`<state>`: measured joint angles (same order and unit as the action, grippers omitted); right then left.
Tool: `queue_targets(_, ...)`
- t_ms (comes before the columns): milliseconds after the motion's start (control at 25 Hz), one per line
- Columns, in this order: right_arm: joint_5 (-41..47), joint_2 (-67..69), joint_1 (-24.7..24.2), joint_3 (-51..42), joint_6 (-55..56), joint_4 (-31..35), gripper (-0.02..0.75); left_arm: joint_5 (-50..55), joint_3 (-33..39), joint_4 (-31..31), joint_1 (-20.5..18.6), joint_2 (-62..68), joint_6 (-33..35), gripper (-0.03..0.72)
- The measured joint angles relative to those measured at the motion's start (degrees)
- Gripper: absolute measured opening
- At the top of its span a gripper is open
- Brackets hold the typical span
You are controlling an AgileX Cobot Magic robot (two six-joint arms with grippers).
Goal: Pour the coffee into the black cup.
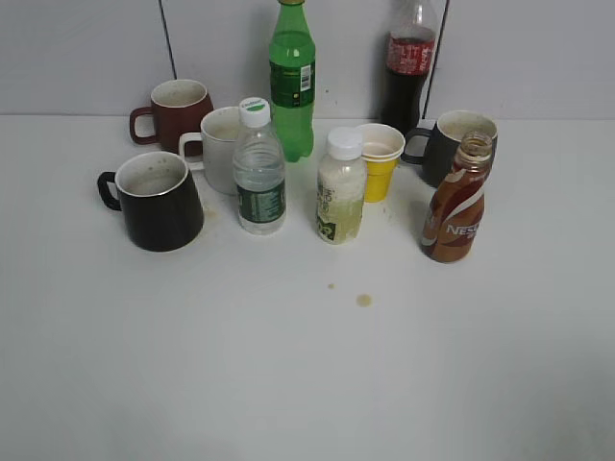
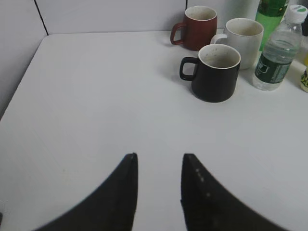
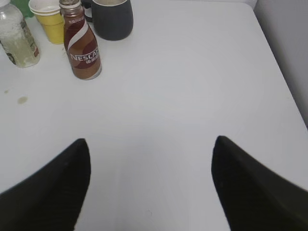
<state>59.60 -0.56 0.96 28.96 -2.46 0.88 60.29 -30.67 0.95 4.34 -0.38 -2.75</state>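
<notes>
White panels back a white tabletop (image 1: pixel 307 384) crowded along its far edge with cups and bottles. Only the exterior view takes in the whole row; neither hand appears there. The left wrist view shows the left hand (image 2: pixel 159 163) hovering above bare tabletop, released, its fingers a narrow gap apart, with nothing between them. The right wrist view shows the right hand (image 3: pixel 151 149) spread wide and empty.

The coffee bottle (image 1: pixel 457 200), brown with white swirls and a Nescafé label, stands uncapped at the right of the group, just near of a dark grey mug (image 1: pixel 452 144). The black cup (image 1: pixel 156 200) sits at the left, handle pointing left, its pale inside speckled. A red mug (image 1: pixel 177 110) and white mug (image 1: pixel 223 146) stand behind it.

The cola bottle (image 1: pixel 410 62) and green bottle (image 1: pixel 291 77) are cut off at the top. Brownish spots (image 1: pixel 363 300) mark the tabletop.
</notes>
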Motion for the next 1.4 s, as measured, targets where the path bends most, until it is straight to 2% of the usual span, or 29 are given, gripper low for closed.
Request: queue_targets(1400,0.00,0.00,0.00,0.00,-0.06,0.00,0.585,0.00,0.00,0.00,0.00,0.00,0.00,0.239)
